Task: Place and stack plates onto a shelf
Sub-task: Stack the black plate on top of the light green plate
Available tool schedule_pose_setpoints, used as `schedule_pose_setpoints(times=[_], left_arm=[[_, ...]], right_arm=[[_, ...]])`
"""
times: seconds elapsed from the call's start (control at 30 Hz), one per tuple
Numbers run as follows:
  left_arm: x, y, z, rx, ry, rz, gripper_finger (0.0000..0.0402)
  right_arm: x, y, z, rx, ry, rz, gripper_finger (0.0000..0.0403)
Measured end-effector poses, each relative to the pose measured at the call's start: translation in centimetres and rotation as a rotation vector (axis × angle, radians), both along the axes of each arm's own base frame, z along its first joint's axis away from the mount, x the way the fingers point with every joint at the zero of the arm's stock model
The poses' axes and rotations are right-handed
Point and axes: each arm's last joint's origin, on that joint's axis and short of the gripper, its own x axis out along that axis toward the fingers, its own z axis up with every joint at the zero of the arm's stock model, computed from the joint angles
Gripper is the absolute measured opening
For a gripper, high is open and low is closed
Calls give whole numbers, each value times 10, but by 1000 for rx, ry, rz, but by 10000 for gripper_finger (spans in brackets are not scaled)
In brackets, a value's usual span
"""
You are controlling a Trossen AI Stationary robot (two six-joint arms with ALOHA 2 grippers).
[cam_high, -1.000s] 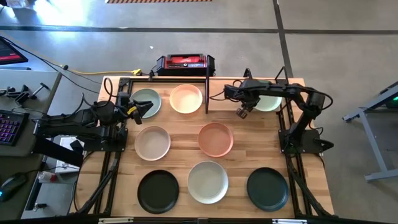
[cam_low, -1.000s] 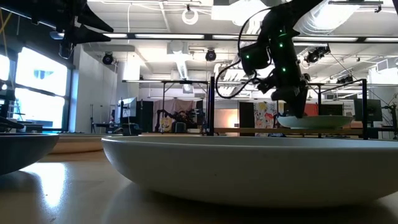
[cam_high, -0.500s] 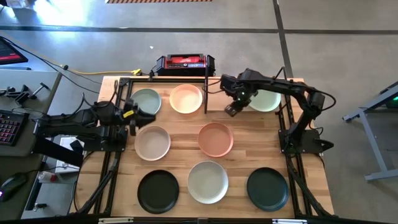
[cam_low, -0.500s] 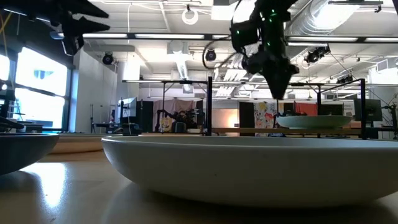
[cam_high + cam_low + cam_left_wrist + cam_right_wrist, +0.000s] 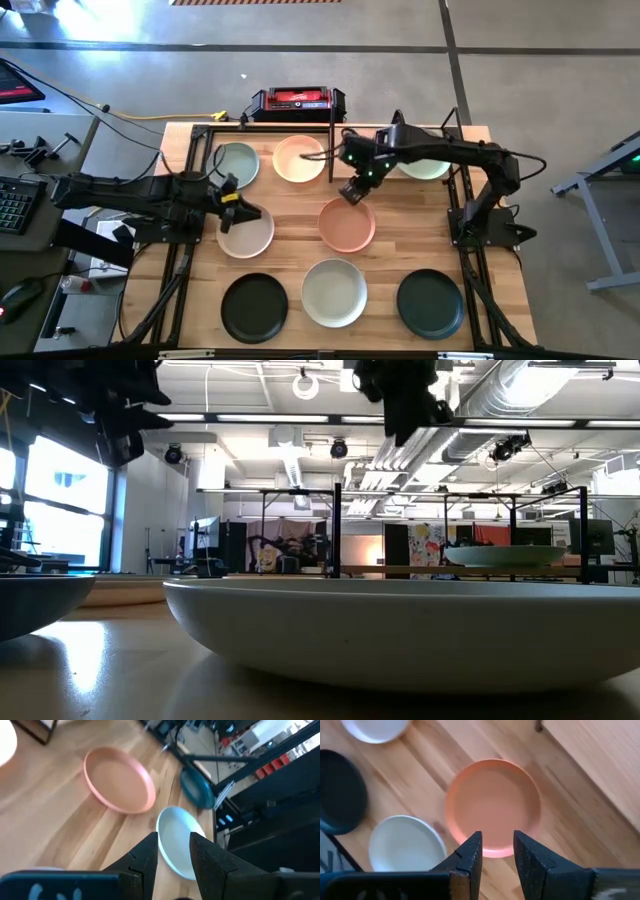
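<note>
High view: the terracotta pink plate lies flat near the middle of the table, in front of the shelf's left upright, and the right gripper hangs just over its far rim, toward the shelf. A round plate has no long axis, so what counts is the approach: the nearest edge sits almost straight below the fingers, which the right wrist view shows a little apart and empty, with the pink plate framed between them. The right arm looks the better placed for this plate.

The left gripper sits over the far rim of the beige plate, on the table's left half; its fingers are a narrow gap apart, holding nothing.

On the table rest a pale green plate and a cream plate left of the upright, and on the shelf a pale mint-green plate. Along the near edge lie a black plate, a pale plate and a dark teal plate.
</note>
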Motion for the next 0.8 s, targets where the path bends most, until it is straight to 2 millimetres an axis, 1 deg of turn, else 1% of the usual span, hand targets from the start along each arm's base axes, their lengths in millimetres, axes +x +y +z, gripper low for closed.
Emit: schedule_pose_setpoints(times=[0.1,0.33,0.57,0.8], left_arm=[[4,-3,-4,-14,33,-34,101],[14,-13,-12,-54,94,-87,101],[30,-24,-15,-105,80,-114,101],[44,-31,-21,-133,102,-97,101]], right_arm=[[3,22,6,-18,-18,6,90],[3,63,7,-26,-19,-47,90],[0,91,7,-42,-29,-139,90],[-4,113,8,-69,-44,-147,90]])
